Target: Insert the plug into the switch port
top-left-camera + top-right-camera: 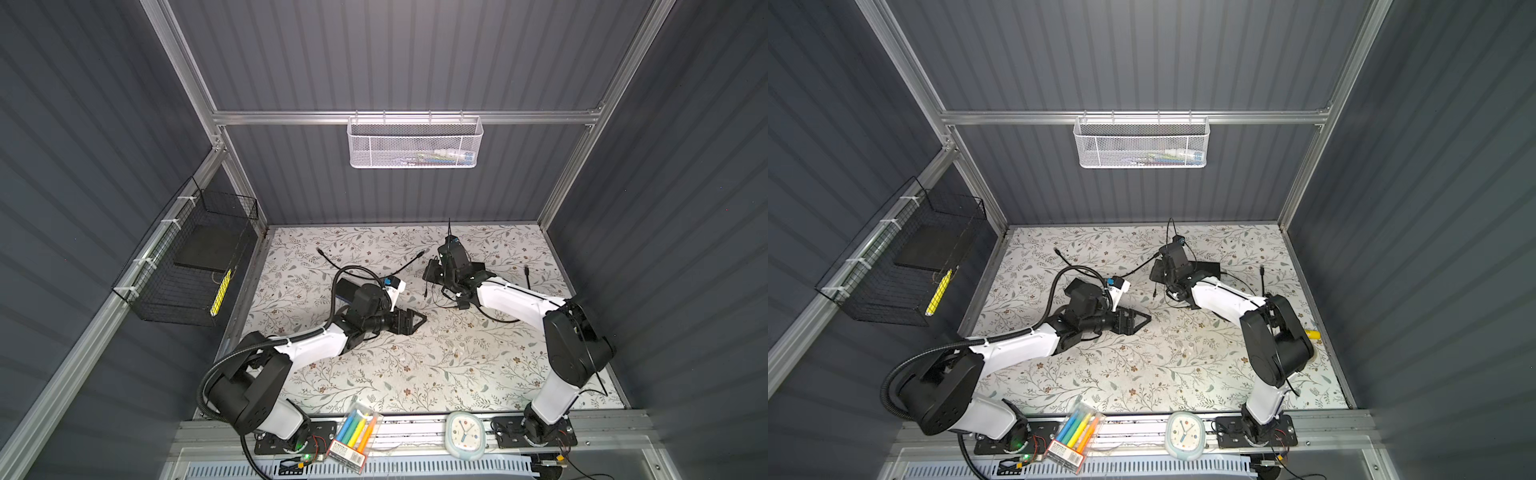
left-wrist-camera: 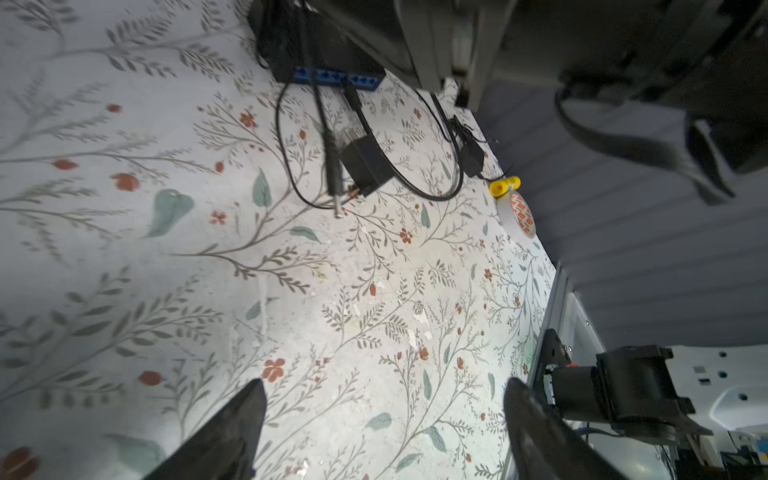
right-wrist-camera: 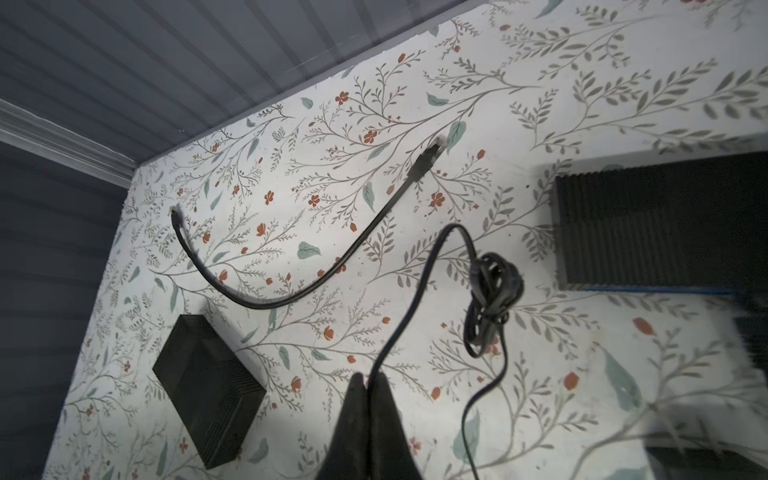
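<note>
Pack of coloured markers (image 1: 352, 436) and a small clock (image 1: 465, 434) lie on the front rail, nearest the camera, as two robot arms reach over a floral worktop (image 1: 415, 374). The left hand (image 2: 384, 386) is held low over bare worktop near the middle, fingers spread wide with nothing between them. Beyond it, in the left wrist view, the plug (image 2: 337, 195) sits short of the switch (image 2: 316, 45), its metal tip pointing away from the row of blue ports (image 2: 332, 77) and not inserted; whether it rests on the worktop or hangs above it cannot be told. A black power adapter (image 2: 368, 166) lies just beside the plug. The right hand (image 3: 368, 380), close by the switch, has its fingers pressed together on a thin black cable (image 3: 415, 299) that arcs up and drops into a knotted bundle (image 3: 494, 274). Farther back a short network cable (image 3: 291, 297) lies loose, both ends free, near a second black box (image 3: 208, 386). A black wire basket (image 1: 187, 266) hangs on the left wall and a white mesh basket (image 1: 415, 141) on the back rail
</note>
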Robot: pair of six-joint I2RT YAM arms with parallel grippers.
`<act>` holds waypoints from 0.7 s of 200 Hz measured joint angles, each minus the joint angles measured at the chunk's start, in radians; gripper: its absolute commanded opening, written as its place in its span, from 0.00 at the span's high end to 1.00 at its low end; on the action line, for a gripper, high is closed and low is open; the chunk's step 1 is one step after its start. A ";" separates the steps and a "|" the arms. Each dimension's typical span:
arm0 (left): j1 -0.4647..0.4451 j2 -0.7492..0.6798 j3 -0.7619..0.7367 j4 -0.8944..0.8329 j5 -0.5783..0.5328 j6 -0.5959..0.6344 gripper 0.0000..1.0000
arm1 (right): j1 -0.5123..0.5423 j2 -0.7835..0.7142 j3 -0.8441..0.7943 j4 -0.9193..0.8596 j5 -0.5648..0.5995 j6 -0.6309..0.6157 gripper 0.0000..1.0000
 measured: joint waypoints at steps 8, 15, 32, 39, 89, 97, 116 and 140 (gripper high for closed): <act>-0.005 0.019 -0.010 0.032 -0.003 -0.015 0.13 | 0.003 0.009 -0.005 0.018 -0.005 0.023 1.00; -0.005 0.029 -0.017 0.048 -0.009 -0.023 0.14 | 0.005 0.016 -0.009 0.032 -0.009 0.041 1.00; -0.004 0.035 -0.026 0.079 -0.034 -0.033 0.18 | 0.010 0.030 -0.014 0.052 -0.023 0.074 1.00; -0.004 0.035 -0.026 0.090 -0.047 -0.034 0.22 | 0.011 0.031 -0.016 0.056 -0.027 0.083 1.00; -0.004 0.063 0.003 0.139 -0.165 -0.014 0.43 | 0.027 0.006 -0.045 0.077 -0.049 0.128 1.00; -0.004 0.086 0.021 0.147 -0.167 -0.009 0.46 | 0.028 -0.005 -0.055 0.077 -0.051 0.133 1.00; -0.004 0.142 0.046 0.176 -0.167 -0.008 0.55 | 0.032 -0.034 -0.073 0.077 -0.052 0.144 1.00; -0.004 0.176 0.048 0.201 -0.170 -0.012 0.61 | 0.032 -0.070 -0.100 0.100 -0.052 0.162 1.00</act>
